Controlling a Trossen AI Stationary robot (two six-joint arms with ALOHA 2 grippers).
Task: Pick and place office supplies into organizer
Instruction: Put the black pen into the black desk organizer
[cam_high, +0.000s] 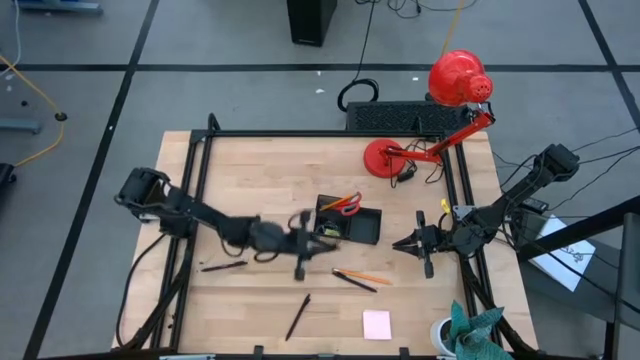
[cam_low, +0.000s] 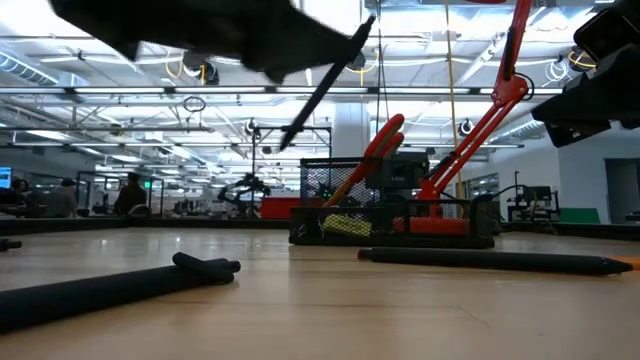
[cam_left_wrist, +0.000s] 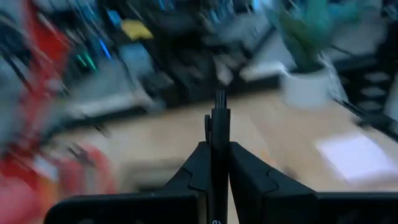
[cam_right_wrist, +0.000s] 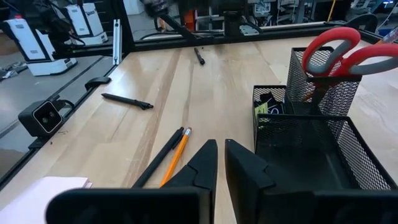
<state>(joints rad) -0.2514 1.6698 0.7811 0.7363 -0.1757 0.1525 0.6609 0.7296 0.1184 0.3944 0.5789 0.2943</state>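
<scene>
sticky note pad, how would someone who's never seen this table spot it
Start at the black mesh organizer in the middle of the wooden table, then move toward the near edge, right of centre. The sticky note pad lies flat there: the only pale pink square among thin pens and pencils.

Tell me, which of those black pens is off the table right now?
The black pen clamped in the left gripper, raised beside the organizer. The other pens lie flat on the wood.
</scene>
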